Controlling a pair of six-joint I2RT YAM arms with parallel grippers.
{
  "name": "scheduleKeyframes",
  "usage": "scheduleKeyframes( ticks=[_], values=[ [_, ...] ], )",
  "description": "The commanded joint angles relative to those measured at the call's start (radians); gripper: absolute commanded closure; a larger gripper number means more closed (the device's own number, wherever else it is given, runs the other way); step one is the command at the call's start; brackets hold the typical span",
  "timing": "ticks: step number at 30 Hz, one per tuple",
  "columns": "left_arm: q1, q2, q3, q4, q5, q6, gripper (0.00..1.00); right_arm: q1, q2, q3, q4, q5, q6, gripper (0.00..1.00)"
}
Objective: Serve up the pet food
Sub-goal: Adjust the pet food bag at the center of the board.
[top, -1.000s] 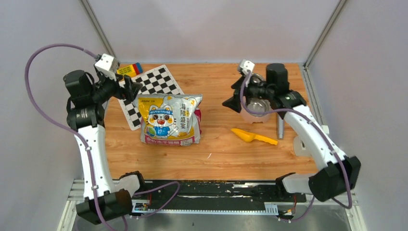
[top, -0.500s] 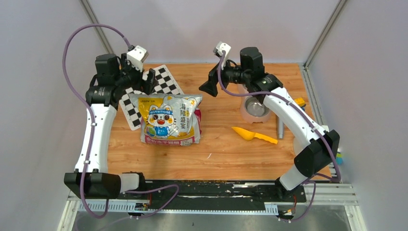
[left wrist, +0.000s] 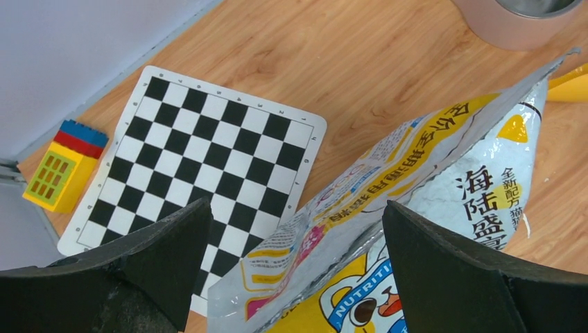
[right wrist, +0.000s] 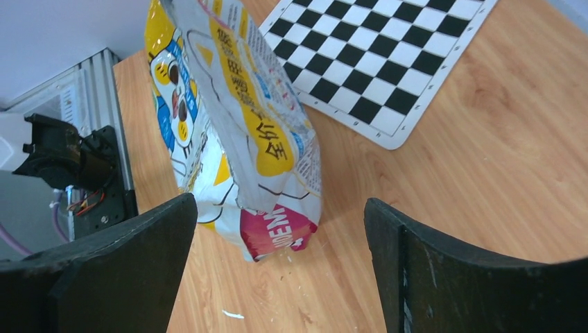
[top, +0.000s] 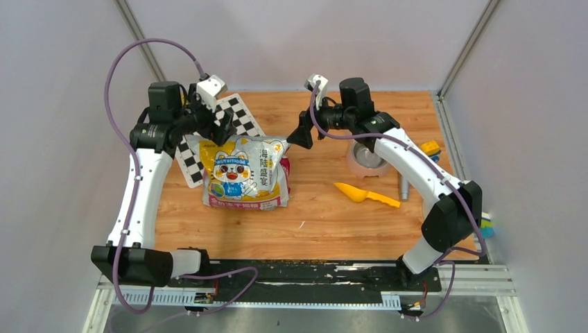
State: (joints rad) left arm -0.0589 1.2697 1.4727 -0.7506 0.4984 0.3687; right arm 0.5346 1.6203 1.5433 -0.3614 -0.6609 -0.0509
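Since the left gripper [top: 222, 127] and right gripper [top: 300, 134] hover, jaws spread wide, by the top corners of the cat-food bag [top: 244, 172] left of centre on the table [top: 326, 225], each should pinch its corner squarely; the pet food, unseen, is presumably inside.

We look down on a light wooden worktop [top: 326, 222] with a visible grain, boxed in on three sides by plain, pale grey-lilac panels: a back wall [top: 305, 41], a left wall [top: 48, 208] and a right wall [top: 541, 139]. Slim metal posts [top: 139, 38] mark the two back corners. Along the near edge we see a ribbed aluminium rail [top: 277, 302]. The light is soft and even, with faint shadows.
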Motion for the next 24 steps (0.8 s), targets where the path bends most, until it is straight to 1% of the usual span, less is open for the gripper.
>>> scheduleKeyframes(
  ticks=[1,5,7,9,11,14,18,20,24],
  values=[
    [-0.008,-0.032,0.0,-0.045,0.05,0.047,0.0,0.032,-0.007,-0.062,0.047,-0.074,-0.025,0.09],
    [-0.007,-0.066,-0.011,-0.038,0.01,0.033,0.0,0.074,-0.006,-0.111,0.091,-0.017,-0.113,0.1],
    [-0.008,-0.101,-0.028,-0.018,-0.01,0.02,0.0,0.08,-0.002,-0.128,0.112,-0.005,-0.134,0.15],
    [-0.007,-0.132,-0.042,-0.008,-0.018,0.014,0.0,0.08,-0.001,-0.139,0.124,-0.012,-0.158,0.25],
    [-0.007,-0.155,-0.045,-0.011,-0.021,0.01,0.0,0.08,-0.01,-0.154,0.123,-0.041,-0.2,0.29],
    [-0.008,-0.181,-0.041,-0.027,-0.036,0.002,0.0,0.08,-0.036,-0.203,0.129,-0.08,-0.287,0.29],
    [-0.007,-0.213,-0.044,-0.026,-0.061,-0.015,0.0,0.08,-0.065,-0.27,0.17,-0.073,-0.385,0.31],
    [-0.008,-0.225,-0.051,-0.023,-0.059,-0.027,0.0,0.08,-0.069,-0.29,0.2,-0.072,-0.404,0.32],
    [-0.007,-0.239,-0.061,-0.017,-0.052,-0.044,0.0,0.079,-0.054,-0.287,0.258,-0.049,-0.392,0.34]
  ],
)
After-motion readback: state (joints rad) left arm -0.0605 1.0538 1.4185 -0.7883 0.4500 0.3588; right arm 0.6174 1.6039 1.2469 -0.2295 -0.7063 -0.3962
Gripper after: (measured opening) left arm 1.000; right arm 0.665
